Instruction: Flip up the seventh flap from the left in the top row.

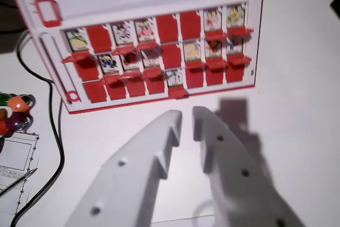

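End effector point(187, 123) nearest — fingers slightly parted, holding nothing, over bare white table point(297, 78). Beyond, the red game board point(159, 51). Top row's seventh flap point(212, 20) already shows a picture, wrist view's right. Risk: flaps stand tightly packed — a wide fingertip could catch neighbours. Open room right of board; black cable point(56, 131) on the left.
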{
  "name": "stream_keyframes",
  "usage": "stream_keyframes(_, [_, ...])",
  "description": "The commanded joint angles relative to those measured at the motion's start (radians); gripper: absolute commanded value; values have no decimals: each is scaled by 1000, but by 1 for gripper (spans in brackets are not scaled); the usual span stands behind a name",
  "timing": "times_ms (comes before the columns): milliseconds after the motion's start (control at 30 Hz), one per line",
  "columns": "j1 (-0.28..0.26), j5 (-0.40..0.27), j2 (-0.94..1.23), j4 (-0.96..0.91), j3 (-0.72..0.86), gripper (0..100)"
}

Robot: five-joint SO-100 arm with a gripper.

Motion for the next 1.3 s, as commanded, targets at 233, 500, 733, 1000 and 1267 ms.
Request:
stream_keyframes(233, [46, 20, -253, 17, -308, 2])
stream_keyframes(500, [66, 40, -428, 11, -428, 2])
stream_keyframes(733, [75, 48, -568, 8, -517, 2])
stream_keyframes(1000, [84, 61, -723, 3, -607, 2])
stream_keyframes(1267, [95, 66, -874, -9, -715, 2])
